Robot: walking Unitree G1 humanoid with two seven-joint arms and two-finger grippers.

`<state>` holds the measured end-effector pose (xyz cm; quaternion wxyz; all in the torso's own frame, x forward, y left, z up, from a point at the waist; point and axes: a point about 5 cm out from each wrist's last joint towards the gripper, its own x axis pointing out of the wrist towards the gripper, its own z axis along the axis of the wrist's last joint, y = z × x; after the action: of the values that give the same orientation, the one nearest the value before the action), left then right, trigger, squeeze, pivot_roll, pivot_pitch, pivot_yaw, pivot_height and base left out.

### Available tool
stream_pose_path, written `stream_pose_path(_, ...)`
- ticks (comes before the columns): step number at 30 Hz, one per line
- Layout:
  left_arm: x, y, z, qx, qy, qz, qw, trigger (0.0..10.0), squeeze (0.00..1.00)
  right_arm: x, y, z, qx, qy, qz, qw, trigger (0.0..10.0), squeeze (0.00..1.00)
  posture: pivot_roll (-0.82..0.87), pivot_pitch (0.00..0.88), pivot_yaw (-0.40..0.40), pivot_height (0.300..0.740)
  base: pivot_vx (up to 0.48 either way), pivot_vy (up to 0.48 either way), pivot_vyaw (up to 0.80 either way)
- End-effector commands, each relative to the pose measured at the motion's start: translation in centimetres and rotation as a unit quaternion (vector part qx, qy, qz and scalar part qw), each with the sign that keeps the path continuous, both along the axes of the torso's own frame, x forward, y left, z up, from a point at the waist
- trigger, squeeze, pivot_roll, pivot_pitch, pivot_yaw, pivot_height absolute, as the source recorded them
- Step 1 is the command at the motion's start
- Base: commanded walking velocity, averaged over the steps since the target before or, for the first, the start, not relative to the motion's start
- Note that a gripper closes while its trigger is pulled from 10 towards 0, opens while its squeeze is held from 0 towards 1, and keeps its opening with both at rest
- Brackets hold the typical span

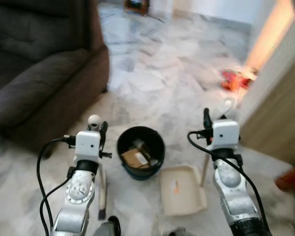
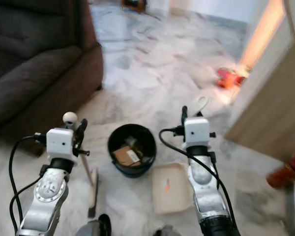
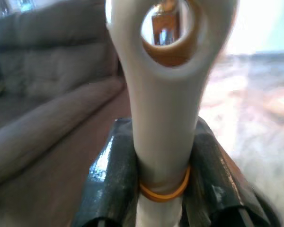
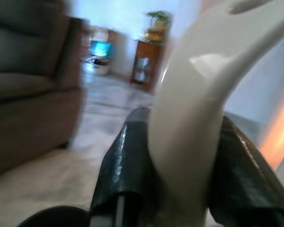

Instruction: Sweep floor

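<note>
left jaws (image 3: 161, 189) clamped on broom handle (image 3: 163, 118), right jaws (image 4: 180, 175) pinching dustpan handle (image 4: 189, 123)

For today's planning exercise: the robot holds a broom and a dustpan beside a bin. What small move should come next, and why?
Probably tip the cream plastic dustpan toward the round black bin, or bring it closer first. The right claw grips the dustpan's white handle, the left claw grips the white broom handle, and a small orange scrap lies in the pan, which rests on the marble floor beside the bin.
</note>
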<state>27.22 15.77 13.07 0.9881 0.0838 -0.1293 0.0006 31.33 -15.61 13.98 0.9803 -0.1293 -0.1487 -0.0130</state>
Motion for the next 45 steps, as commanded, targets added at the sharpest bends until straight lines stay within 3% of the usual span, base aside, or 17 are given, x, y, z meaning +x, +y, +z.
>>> stream_pose_path(1, 0.2, -0.1, 0.9, 0.011, -0.021, -0.002, 1.000, 10.0, 0.00, -0.2, -0.1, 0.4, 0.008, -0.015, -0.001, 1.000, 10.0, 0.00, 0.06, 0.162, -0.025, 0.740, -0.240, 0.000, 0.00)
stream_pose_path(7, 0.3, 0.0, 0.8, 0.012, -0.020, 0.001, 1.000, 10.0, 0.00, -0.2, -0.2, 0.3, 0.008, -0.015, -0.001, 1.000, 10.0, 0.00, 0.06, 0.156, -0.025, 0.740, -0.121, 0.000, 0.00)
stream_pose_path(15, 1.2, 0.5, 0.0, 0.021, -0.011, 0.007, 1.000, 10.0, 0.00, 0.1, -0.4, -0.2, 0.008, -0.013, -0.004, 1.000, 10.0, 0.00, 0.07, 0.076, -0.014, 0.740, 0.000, 0.000, 0.00)
stream_pose_path(21, 2.6, 0.1, 0.1, 0.017, -0.013, 0.003, 1.000, 10.0, 0.00, 0.8, -0.8, 0.0, 0.004, -0.016, -0.006, 1.000, 10.0, 0.00, 0.07, 0.000, -0.014, 0.740, 0.000, 0.000, 0.00)
stream_pose_path(26, 3.7, 0.3, 0.3, 0.021, -0.017, 0.004, 1.000, 10.0, 0.00, 1.6, -1.0, 0.7, 0.009, -0.028, -0.007, 1.000, 10.0, 0.00, 0.07, 0.000, -0.015, 0.740, 0.000, 0.000, 0.00)
stream_pose_path(39, 3.8, 2.5, -0.6, 0.026, -0.018, 0.044, 0.999, 10.0, 0.00, 1.9, -2.4, 0.5, 0.024, -0.022, -0.006, 0.999, 10.0, 0.00, 0.07, 0.000, -0.034, 0.740, 0.000, 0.000, 0.00)
stream_pose_path(45, 3.3, 2.7, -1.1, 0.026, -0.016, 0.044, 0.999, 10.0, 0.00, 0.9, -3.0, -1.7, 0.024, 0.013, -0.021, 0.999, 10.0, 0.00, 0.07, 0.000, -0.024, 0.740, 0.000, 0.000, 0.00)
